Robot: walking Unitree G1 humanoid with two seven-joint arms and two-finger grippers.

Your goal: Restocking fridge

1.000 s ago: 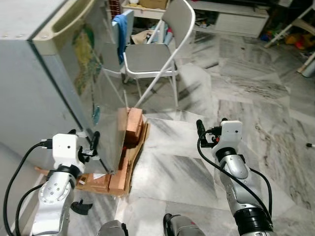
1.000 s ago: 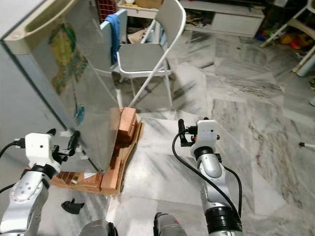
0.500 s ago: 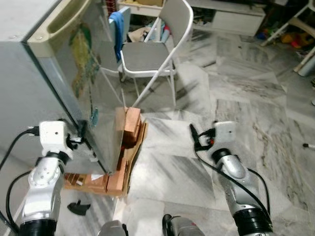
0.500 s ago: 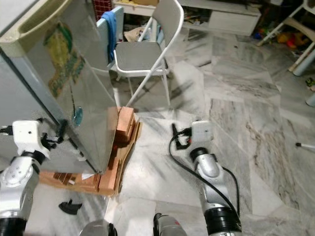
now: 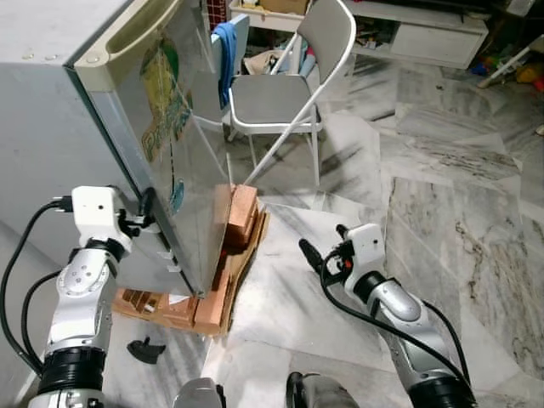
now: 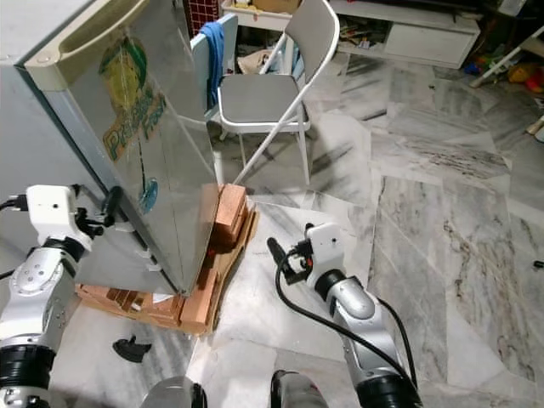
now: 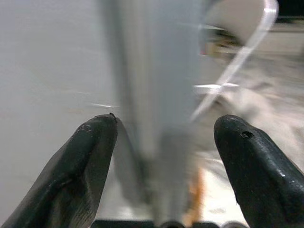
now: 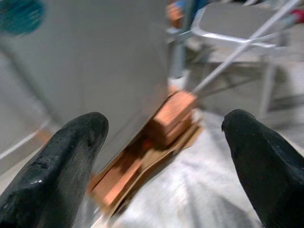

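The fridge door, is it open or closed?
Closed. The fridge door lies flat against the fridge body, with no gap showing. The left gripper, fingers open, sits at the door's edge.

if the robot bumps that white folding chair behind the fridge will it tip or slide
The white metal folding chair looks light, with thin tube legs, so it would probably slide easily on the polished marble floor. A push high on its backrest might tip it. The blue cloth hanging beside it would likely just flop.

I see my silver left arm's black two-fingered gripper (image 5: pixel 146 206) raised with fingers spread, my right gripper (image 5: pixel 321 255) likewise parted, held low.
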